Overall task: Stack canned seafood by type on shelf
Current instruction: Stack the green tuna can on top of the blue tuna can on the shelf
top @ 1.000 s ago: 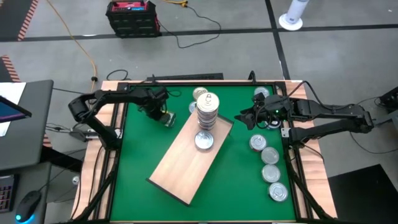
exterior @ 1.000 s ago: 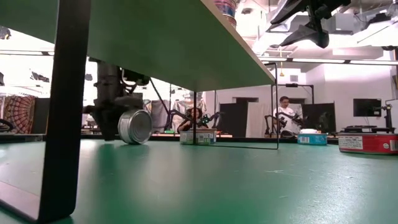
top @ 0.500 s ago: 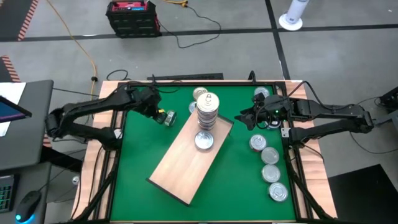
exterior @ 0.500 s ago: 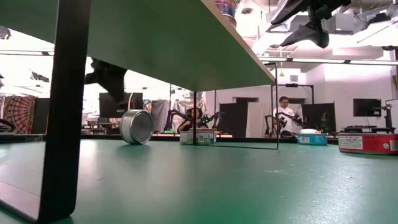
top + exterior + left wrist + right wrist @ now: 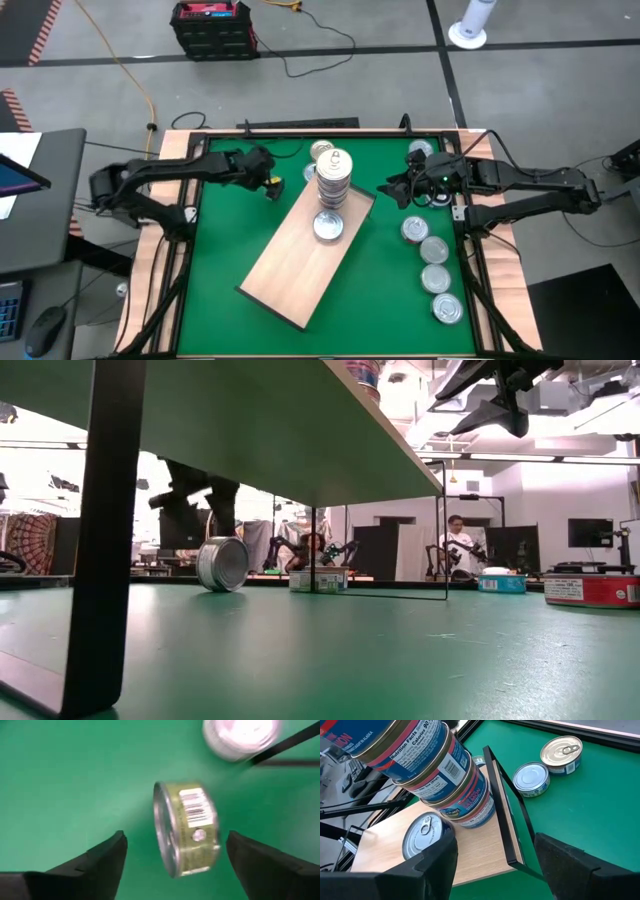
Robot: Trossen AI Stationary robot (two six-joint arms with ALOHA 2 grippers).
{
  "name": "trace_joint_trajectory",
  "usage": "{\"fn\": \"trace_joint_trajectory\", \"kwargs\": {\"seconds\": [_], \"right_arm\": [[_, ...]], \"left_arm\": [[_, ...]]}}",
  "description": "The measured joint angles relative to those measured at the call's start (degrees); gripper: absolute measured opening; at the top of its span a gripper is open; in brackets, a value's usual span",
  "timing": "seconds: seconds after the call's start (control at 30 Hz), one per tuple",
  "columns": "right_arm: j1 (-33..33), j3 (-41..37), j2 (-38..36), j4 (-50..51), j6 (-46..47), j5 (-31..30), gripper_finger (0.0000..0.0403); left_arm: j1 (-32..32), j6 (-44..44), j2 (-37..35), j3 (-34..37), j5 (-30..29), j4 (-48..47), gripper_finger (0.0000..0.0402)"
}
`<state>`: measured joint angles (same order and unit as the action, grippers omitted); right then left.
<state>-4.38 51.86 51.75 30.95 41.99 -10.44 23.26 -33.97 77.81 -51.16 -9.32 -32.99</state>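
Tin [image 5: 187,828] on edge on the green table, left of the shelf [image 5: 305,255] | left gripper [image 5: 262,172] released, directly above, fingers straddling its flat faces; axis level | right gripper [image 5: 405,190] open, idle by shelf's far corner | low view shows the tin upright on its rim; high view hides it.

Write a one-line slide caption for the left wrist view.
Open left gripper above a green-labelled tin standing on its edge on the green table.
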Motion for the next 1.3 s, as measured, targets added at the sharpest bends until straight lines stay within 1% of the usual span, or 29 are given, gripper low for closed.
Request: {"fn": "trace_joint_trajectory", "kwargs": {"seconds": [0.07,0.13,0.2,0.27,0.43,0.53,0.63,0.7,0.83,0.9,1.03,1.13,1.23,1.3], "right_arm": [[0.0,0.0,0.0,-0.01,0.32,0.0,0.0285],[0.11,0.0,0.0,-0.01,0.83,-0.02,0.0285],[0.28,0.0,0.0,-0.01,1.06,-0.04,0.0285],[0.28,0.0,0.0,-0.01,1.13,-0.04,0.0285],[0.26,0.0,0.0,-0.08,1.17,-0.04,0.0285],[0.26,0.0,0.0,-0.05,1.1,-0.04,0.0285],[0.26,0.0,0.0,0.01,1.08,-0.04,0.0285],[0.26,0.0,0.0,0.01,1.06,-0.06,0.0285],[0.26,0.0,0.0,0.03,1.02,-0.07,0.0285],[0.26,0.0,0.0,0.09,1.02,-0.07,0.0285],[0.26,0.0,0.0,0.48,1.04,-0.07,0.0285],[0.17,0.0,-0.02,1.08,1.06,-0.08,0.0285],[-0.34,0.0,-0.02,1.99,1.3,-0.07,0.0285],[-0.84,0.0,-0.02,2.19,1.45,-0.09,0.0285]], "left_arm": [[-0.02,-0.75,2.73,0.0,-0.41,0.0,0.0344],[0.0,-1.03,5.04,0.0,-0.17,0.4,0.0346],[0.02,-0.28,6.77,0.0,0.39,1.59,0.0342],[-0.04,0.93,7.75,0.0,0.96,2.94,0.0329],[-0.05,5.68,7.28,0.0,-1.72,5.33,0.0272],[-0.05,7.84,6.22,0.0,-2.72,5.33,0.0223],[-0.01,10.11,5.66,0.0,-2.28,5.11,0.0165],[0.47,12.39,5.58,0.0,0.44,5.16,0.0128],[1.34,14.76,4.76,-0.04,7.77,4.43,0.0128],[1.12,17.08,3.04,-0.1,10.53,3.75,0.0128],[-0.67,24.08,-3.74,-2.16,10.63,3.86,0.0128],[-3.53,32.67,-10.35,-3.34,11.04,3.69,0.0128],[-7.64,42.09,-16.93,-3.54,10.31,3.26,0.0128],[-10.64,47.43,-20.73,-3.54,7.75,2.12,0.0128]]}}
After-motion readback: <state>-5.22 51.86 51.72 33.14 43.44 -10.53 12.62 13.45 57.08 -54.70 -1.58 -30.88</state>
